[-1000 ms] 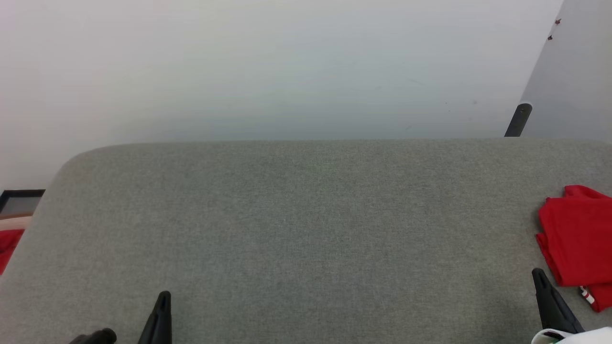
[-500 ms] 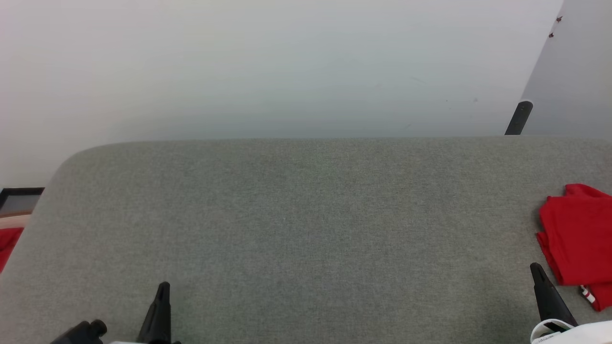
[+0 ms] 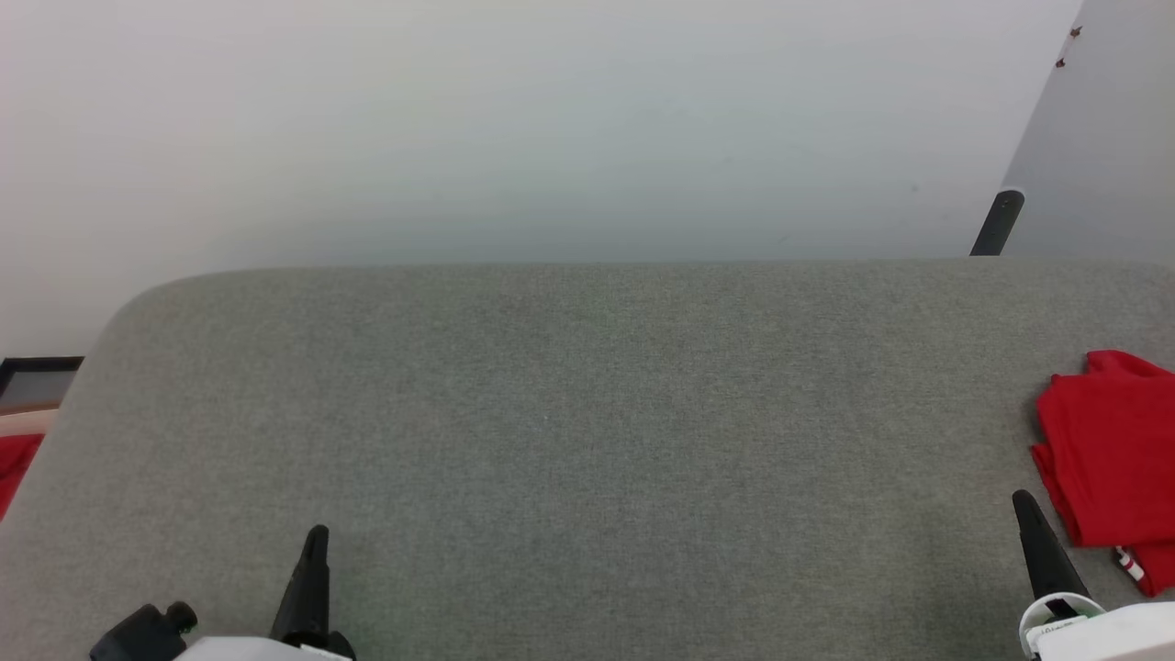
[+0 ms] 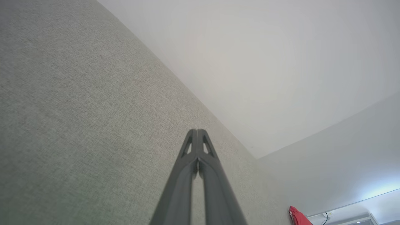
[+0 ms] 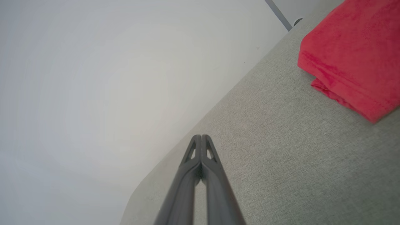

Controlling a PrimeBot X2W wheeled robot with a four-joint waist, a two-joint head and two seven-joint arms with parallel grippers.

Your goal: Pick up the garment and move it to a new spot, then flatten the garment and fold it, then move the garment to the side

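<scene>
At the far right of the grey fabric surface point(image 3: 587, 413), the garment point(image 3: 1111, 450), folded into a red bundle and partly cut off by the right border of the head view. At its near lower corner, a bit of red-and-white striped trim point(image 3: 1127, 566) peeking out.

At the lower right, the right gripper point(image 3: 1023, 505), clenched, both dark fingers pressed together tip to tip and holding nothing. Just beside the garment, to the left of its lower left corner, but apart from it, with a strip of grey surface between tip and cloth. In the right wrist view, the same right gripper point(image 5: 201, 136) pointing over the surface, the garment point(image 5: 353, 53) up and to the right of the tips, its hem lying in layers. The tips do not touch the surface.

At the lower left, the left gripper point(image 3: 317, 537), also clenched and empty, well apart from the garment, with most of the surface between. In the left wrist view, the left gripper point(image 4: 197, 131) with fingers joined at the tips, and the garment point(image 4: 298, 217) only a small red piece far off near the bottom right.

Behind the surface, a plain white wall point(image 3: 551, 138) and a dark post point(image 3: 998, 220). Beyond the left edge, a patch of red cloth point(image 3: 14, 464), too little visible to identify.
</scene>
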